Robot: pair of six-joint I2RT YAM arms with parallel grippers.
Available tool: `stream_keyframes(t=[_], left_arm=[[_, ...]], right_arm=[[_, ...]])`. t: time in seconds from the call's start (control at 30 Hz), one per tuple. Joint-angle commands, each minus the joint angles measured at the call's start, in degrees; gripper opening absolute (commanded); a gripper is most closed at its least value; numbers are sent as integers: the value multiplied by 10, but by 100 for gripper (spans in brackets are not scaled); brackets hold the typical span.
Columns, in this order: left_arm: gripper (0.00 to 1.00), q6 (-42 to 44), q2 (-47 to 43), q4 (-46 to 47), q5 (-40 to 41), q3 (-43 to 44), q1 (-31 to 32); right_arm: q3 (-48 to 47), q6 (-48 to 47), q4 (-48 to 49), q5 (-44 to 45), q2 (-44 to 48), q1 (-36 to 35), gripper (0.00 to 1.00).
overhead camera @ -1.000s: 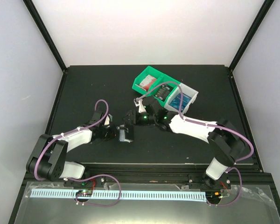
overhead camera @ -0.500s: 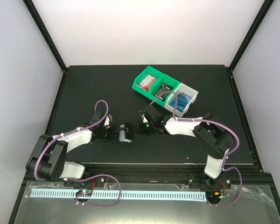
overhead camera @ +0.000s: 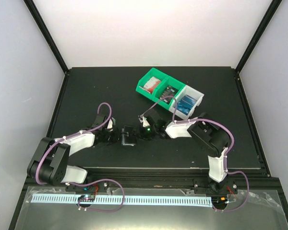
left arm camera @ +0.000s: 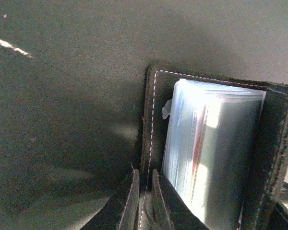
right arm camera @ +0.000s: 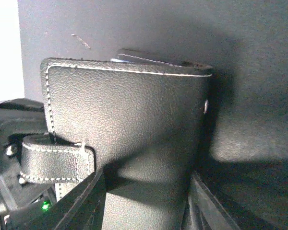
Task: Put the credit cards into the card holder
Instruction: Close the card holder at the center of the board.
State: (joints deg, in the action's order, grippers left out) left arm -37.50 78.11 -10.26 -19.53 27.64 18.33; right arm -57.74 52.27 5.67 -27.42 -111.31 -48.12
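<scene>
The black card holder (overhead camera: 129, 138) lies between my two grippers at the table's middle. In the left wrist view it is open (left arm camera: 151, 115), showing a stack of clear sleeves (left arm camera: 211, 143) with a red edge inside. My left gripper (left arm camera: 144, 173) is shut on the holder's stitched near cover edge; it shows in the top view (overhead camera: 119, 137) too. In the right wrist view the holder's outer cover (right arm camera: 129, 115) stands upright with its snap tab (right arm camera: 55, 165) at the left. My right gripper (right arm camera: 145, 178) (overhead camera: 138, 132) is spread wide with the cover between its fingers. Credit cards lie in the bins: red-and-white (overhead camera: 152, 84), black (overhead camera: 169, 90), blue (overhead camera: 186, 102).
A green bin (overhead camera: 145, 79) and a white bin (overhead camera: 198, 96) stand side by side at the back, right of centre. Black frame posts rise at the table's back corners. The right arm's elbow bends near the front right.
My right gripper has stayed close to the holder. The holder's raised flap has swung over, so the clear sleeves show less from above. The left gripper has stayed put.
</scene>
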Motion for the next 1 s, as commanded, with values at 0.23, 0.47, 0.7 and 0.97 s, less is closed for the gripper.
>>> stream_keyframes(t=[0.23, 0.47, 0.7, 0.97], left_arm=[[10, -11, 49, -6, -20, -17, 2], [10, -15, 55, 2, -27, -22, 2], [10, -14, 39, -10, -2, -20, 2], [11, -17, 27, -20, 11, -20, 1]], right_arm=[[95, 84, 399, -107, -64, 1, 56], [102, 120, 481, -116, -87, 0, 56], [131, 104, 488, -94, -64, 1, 54], [145, 120, 509, -83, -58, 2, 18]])
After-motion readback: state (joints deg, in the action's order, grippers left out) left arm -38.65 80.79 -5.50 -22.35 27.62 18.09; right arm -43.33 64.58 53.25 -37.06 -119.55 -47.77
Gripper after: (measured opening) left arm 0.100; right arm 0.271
